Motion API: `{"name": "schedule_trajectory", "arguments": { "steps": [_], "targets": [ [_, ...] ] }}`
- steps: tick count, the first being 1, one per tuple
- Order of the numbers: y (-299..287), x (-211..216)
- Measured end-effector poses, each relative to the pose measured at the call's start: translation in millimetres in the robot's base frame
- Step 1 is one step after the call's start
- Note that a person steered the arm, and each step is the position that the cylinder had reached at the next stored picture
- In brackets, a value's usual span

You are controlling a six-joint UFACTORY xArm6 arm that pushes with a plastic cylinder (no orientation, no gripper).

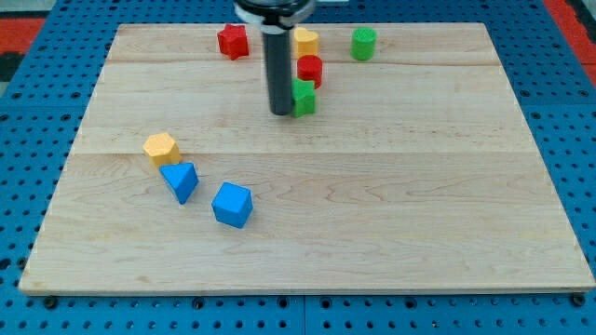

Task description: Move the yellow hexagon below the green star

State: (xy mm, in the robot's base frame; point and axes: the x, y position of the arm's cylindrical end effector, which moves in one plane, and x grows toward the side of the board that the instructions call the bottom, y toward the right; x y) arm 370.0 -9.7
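Observation:
The yellow hexagon [161, 148] lies on the wooden board at the view's left, just above a blue triangular block [181, 180]. The green star [304, 98] lies near the view's top centre, partly hidden by the dark rod. My tip [281, 113] rests on the board right beside the green star, on its left, and far to the right of the yellow hexagon.
A red star [233, 41], a yellow block [305, 41], a red block [309, 69] and a green cylinder [363, 43] stand along the view's top. A blue cube [232, 205] lies below-right of the blue triangle. The board's edge [307, 290] borders blue pegboard.

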Motion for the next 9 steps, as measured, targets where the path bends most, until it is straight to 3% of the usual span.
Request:
{"name": "schedule_trajectory", "arguments": {
  "steps": [1,2,3,4,5,6,7,8,9],
  "targets": [
    [1,22],
    [-61,12],
    [-134,-28],
    [-245,10],
    [-227,95],
    [-148,98],
    [-95,69],
    [-146,65],
    [-142,48]
  ]
}}
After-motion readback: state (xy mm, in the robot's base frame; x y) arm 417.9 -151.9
